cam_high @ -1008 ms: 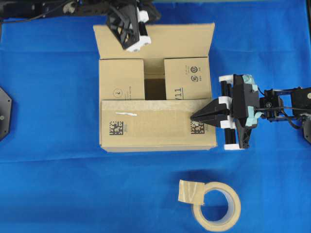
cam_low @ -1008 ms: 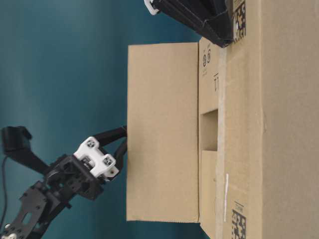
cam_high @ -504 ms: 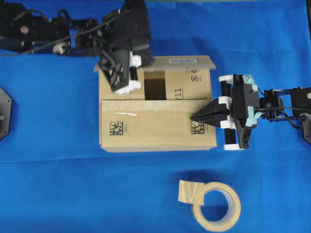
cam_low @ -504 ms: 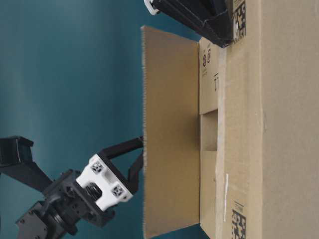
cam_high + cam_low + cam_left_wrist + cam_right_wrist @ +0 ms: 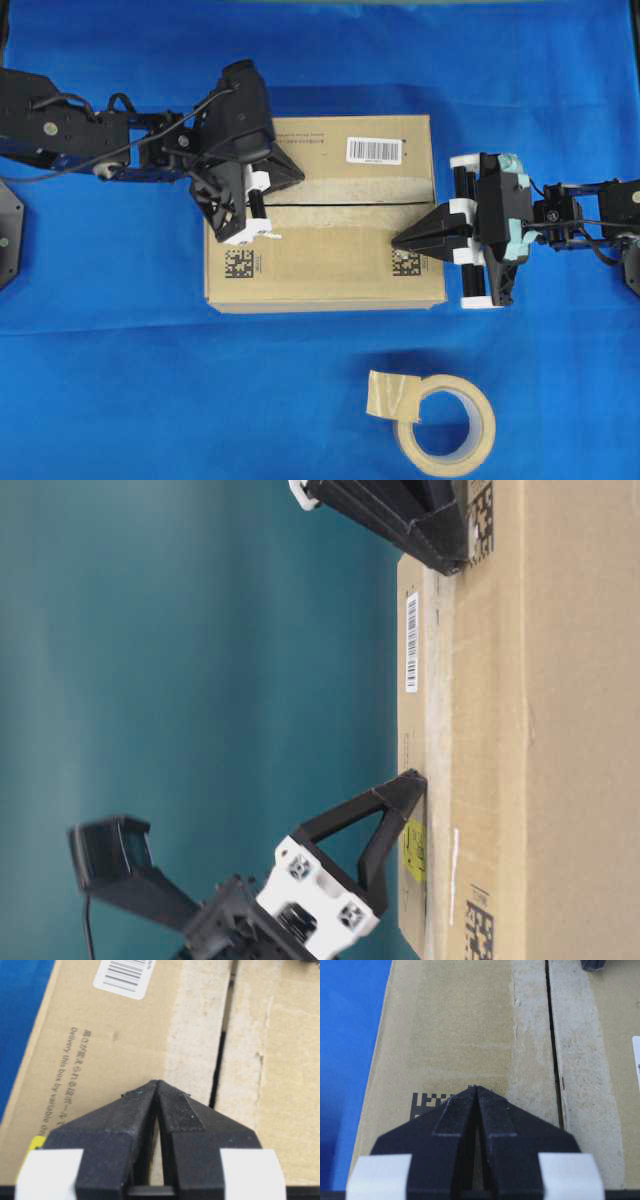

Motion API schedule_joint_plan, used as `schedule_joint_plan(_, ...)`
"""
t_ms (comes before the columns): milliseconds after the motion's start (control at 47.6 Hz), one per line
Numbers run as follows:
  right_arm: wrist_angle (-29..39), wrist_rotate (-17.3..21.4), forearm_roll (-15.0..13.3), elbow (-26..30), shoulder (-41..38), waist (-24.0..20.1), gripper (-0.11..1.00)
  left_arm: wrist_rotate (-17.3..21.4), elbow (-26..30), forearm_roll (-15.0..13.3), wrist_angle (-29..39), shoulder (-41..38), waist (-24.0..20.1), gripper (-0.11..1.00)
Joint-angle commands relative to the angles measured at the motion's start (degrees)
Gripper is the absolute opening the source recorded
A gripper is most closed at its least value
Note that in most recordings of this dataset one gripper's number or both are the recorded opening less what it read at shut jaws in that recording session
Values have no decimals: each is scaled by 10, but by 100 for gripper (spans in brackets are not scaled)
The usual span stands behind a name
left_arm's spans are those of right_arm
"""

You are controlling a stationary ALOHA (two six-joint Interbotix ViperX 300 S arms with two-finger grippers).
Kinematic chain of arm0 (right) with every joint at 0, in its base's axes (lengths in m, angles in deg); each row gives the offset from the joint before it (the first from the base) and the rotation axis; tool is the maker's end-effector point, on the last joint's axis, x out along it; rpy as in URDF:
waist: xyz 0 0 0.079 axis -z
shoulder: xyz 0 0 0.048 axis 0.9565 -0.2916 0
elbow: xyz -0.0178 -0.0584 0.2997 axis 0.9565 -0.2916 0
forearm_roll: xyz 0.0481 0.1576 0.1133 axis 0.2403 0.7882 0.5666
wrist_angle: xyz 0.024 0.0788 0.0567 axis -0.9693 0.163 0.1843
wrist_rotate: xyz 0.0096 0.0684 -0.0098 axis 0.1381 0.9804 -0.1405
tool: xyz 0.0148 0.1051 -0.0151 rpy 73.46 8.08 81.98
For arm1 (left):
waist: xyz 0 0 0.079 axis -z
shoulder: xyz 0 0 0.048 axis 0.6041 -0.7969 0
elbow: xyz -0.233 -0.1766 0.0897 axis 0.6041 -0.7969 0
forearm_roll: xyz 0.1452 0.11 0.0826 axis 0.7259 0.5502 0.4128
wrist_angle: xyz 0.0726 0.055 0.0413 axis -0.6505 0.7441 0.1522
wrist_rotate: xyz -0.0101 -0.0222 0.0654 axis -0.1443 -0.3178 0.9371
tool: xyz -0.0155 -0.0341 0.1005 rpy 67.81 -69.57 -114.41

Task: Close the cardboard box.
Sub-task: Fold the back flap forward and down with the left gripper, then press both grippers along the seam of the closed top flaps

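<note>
**Both jaws closed, pressing the box flaps flat**

Jaws on both my grippers were pinched together, holding nothing. My left gripper (image 5: 262,196) pressed its tips down on the far flap near the centre seam (image 5: 220,1067), a judgement being that this kept the flap from springing up. My right gripper (image 5: 403,240) pinned the near flap at its right end for the same reason. Between them sat the cardboard box (image 5: 325,265), on a blue cloth (image 5: 120,380), its flaps lying flat and meeting at a thin dark gap. Its brown corrugated surface looked matte, with paler, rough strips where old tape had peeled. A white barcode label (image 5: 374,150) marked the far flap. A tape roll (image 5: 446,425) lay well apart.
</note>
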Motion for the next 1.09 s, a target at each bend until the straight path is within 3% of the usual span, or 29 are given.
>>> schedule_joint_plan(0,-6,-1,2,10,2,-1,0,-1,-9,-1,-16,9,9,0)
schedule_joint_plan(210,-7,-1,2,11,2,6,0,-1,-21,-1,-32,12,15,0)
schedule_joint_plan(609,-7,-2,2,11,2,60,0,-1,-21,-1,-34,12,18,0)
schedule_joint_plan(1071,-6,-3,2,3,2,77,0,-1,-21,-1,-34,12,19,0)
